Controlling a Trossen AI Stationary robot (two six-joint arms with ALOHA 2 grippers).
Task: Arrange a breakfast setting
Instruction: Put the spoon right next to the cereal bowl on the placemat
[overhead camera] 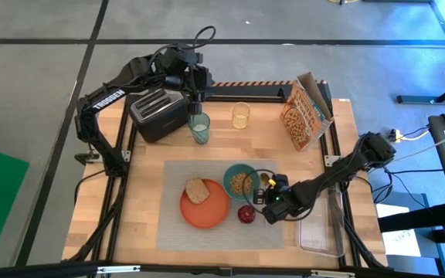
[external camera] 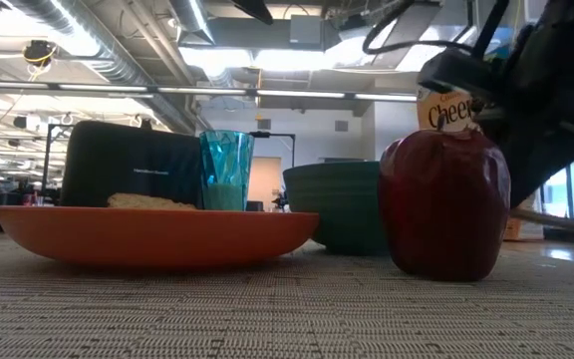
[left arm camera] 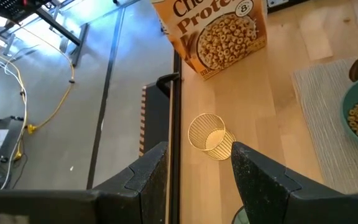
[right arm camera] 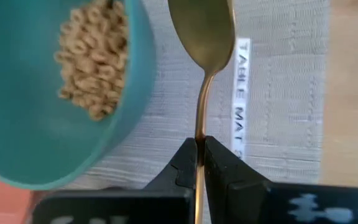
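Note:
A grey placemat (overhead camera: 207, 232) holds an orange plate (overhead camera: 207, 210) with a toast slice (overhead camera: 198, 190). On the mat too are a teal bowl (overhead camera: 240, 182) of cereal rings and a dark-red fruit (overhead camera: 246, 214). My right gripper (right arm camera: 200, 149) is shut on a gold spoon (right arm camera: 202, 31), just right of the bowl (right arm camera: 73, 93). A pale teal tumbler (overhead camera: 199, 128) stands on the bare wood beyond the mat, in front of the toaster. My left gripper (left arm camera: 197, 168) is open high above the table and holds nothing. My right gripper pinches the spoon's thin handle (right arm camera: 199, 134) between its two fingertips, about midway along it. The fingers come from the table's right, slanting down, and lie along the handle. The spoon's bowl end (overhead camera: 265, 179) points to the far edge, over the mat. Whether it rests on the mat I cannot tell.
A black toaster (overhead camera: 157, 112) stands at the far left, beside the tumbler. A small yellowish glass (overhead camera: 240, 116) and a cereal box (overhead camera: 304, 114) stand along the far edge. A clear plastic tray (overhead camera: 321, 228) lies at the right edge.

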